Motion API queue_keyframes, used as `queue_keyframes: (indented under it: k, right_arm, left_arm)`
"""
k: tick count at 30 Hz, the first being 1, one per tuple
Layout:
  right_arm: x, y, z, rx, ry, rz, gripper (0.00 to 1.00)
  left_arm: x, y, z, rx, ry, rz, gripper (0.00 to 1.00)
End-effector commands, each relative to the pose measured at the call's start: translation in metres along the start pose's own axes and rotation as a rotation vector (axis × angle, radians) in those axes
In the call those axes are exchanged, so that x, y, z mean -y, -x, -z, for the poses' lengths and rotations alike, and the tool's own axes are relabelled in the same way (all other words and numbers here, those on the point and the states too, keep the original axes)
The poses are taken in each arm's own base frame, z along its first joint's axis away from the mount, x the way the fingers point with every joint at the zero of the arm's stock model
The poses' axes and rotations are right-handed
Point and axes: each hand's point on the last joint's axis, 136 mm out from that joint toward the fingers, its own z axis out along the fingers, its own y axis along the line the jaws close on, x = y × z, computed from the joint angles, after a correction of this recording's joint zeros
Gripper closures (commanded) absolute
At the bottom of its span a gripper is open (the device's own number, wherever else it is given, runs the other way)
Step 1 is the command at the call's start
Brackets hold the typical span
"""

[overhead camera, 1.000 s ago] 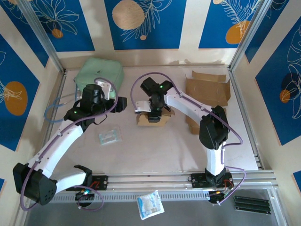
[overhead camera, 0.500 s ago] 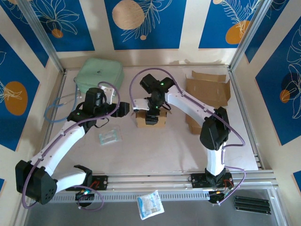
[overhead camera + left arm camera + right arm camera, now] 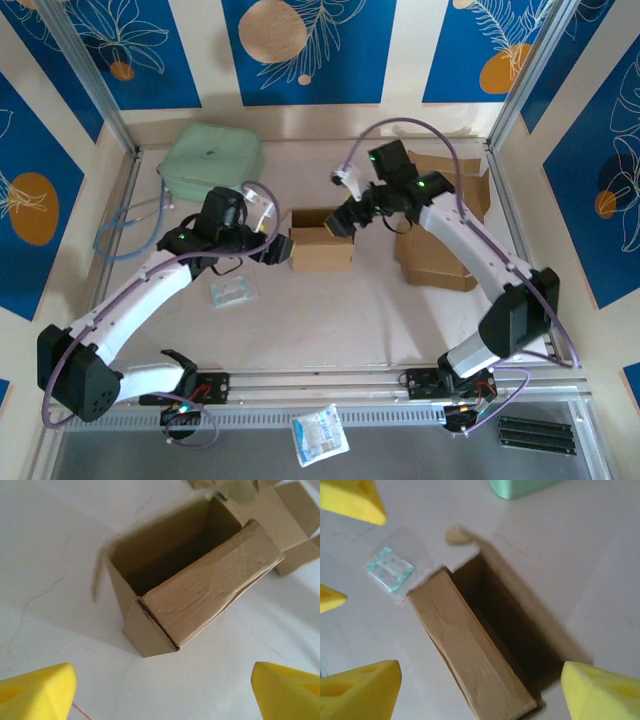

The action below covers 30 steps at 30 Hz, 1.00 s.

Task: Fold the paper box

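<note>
The brown paper box [image 3: 321, 241] stands in the middle of the table with its top open and its inside dark. My left gripper [image 3: 274, 249] is open at the box's left end, apart from it. In the left wrist view the box [image 3: 195, 587] lies ahead of the gripper [image 3: 165, 697], with bare table between the yellow fingertips [image 3: 37, 690]. My right gripper [image 3: 346, 223] is open, hovering by the box's right rear corner. In the right wrist view its gripper [image 3: 480, 695] looks down into the box [image 3: 470, 645], and nothing touches its fingertips [image 3: 602, 692].
A mint green case [image 3: 212, 158] sits at the back left, beside a blue cable [image 3: 120, 235]. Flat cardboard blanks [image 3: 440, 225] are stacked at the right. A small plastic packet [image 3: 232, 290] lies left of centre and another packet [image 3: 320, 435] on the near rail.
My right gripper has let go of the box, opened wider and swung up and to the right. My left gripper has moved right, close to the box's left end.
</note>
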Motion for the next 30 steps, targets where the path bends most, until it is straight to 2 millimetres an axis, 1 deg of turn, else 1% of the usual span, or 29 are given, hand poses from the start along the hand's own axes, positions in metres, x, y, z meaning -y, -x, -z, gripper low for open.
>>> queue_keyframes:
  k: [1, 3, 5, 8, 10, 13, 14, 15, 17, 18, 20, 22, 24, 25, 28, 30]
  right_arm:
    - [0.012, -0.008, 0.018, 0.105, 0.003, -0.251, 0.15]
    - [0.029, -0.025, 0.023, 0.107, -0.019, -0.324, 0.15]
    - [0.038, -0.033, 0.023, 0.106, -0.019, -0.368, 0.14]
    - [0.037, -0.034, 0.014, 0.085, -0.004, -0.371, 0.15]
    - [0.040, -0.032, 0.008, 0.088, -0.007, -0.380, 0.15]
    - [0.055, -0.028, 0.004, 0.088, -0.063, -0.468, 0.15]
    - [0.056, -0.026, 0.002, 0.077, -0.067, -0.498, 0.15]
    - [0.053, -0.023, 0.000, 0.067, -0.060, -0.515, 0.16]
    - [0.043, -0.020, -0.010, 0.044, -0.046, -0.510, 0.16]
    - [0.038, -0.021, -0.016, 0.024, -0.053, -0.503, 0.16]
    - [0.037, -0.027, -0.027, -0.013, -0.092, -0.504, 0.17]
    - [0.043, -0.038, -0.034, -0.044, -0.166, -0.513, 0.17]
    - [0.051, -0.054, -0.037, -0.067, -0.287, -0.485, 0.17]
    - [0.053, -0.058, -0.037, -0.070, -0.326, -0.466, 0.16]
    - [0.050, -0.065, -0.037, -0.060, -0.322, -0.468, 0.16]
    - [0.044, -0.069, -0.040, -0.073, -0.288, -0.474, 0.20]
  left_arm:
    - [-0.012, -0.006, -0.009, -0.058, 0.074, -0.044, 0.10]
    - [-0.016, -0.005, -0.015, -0.066, 0.096, -0.041, 0.10]
    - [-0.020, -0.001, -0.018, -0.062, 0.117, -0.033, 0.09]
    - [-0.017, 0.001, -0.023, -0.058, 0.092, -0.008, 0.08]
    - [-0.023, 0.001, -0.026, -0.065, 0.118, 0.048, 0.08]
    - [-0.038, 0.004, -0.028, -0.057, 0.176, 0.181, 0.08]
    - [-0.040, 0.006, -0.029, -0.049, 0.165, 0.229, 0.08]
    - [-0.041, 0.010, -0.030, -0.036, 0.149, 0.272, 0.08]
    - [-0.049, 0.014, -0.033, -0.023, 0.143, 0.366, 0.08]
    - [-0.055, 0.016, -0.036, -0.023, 0.141, 0.414, 0.08]
    - [-0.069, 0.015, -0.042, -0.035, 0.147, 0.508, 0.08]
    - [-0.081, 0.014, -0.051, -0.052, 0.138, 0.579, 0.08]
    - [-0.090, 0.016, -0.065, -0.074, 0.116, 0.608, 0.08]
    - [-0.094, 0.016, -0.071, -0.099, 0.112, 0.615, 0.08]
    - [-0.106, 0.025, -0.096, -0.174, 0.125, 0.582, 0.09]
    - [-0.119, 0.034, -0.112, -0.185, 0.154, 0.560, 0.11]
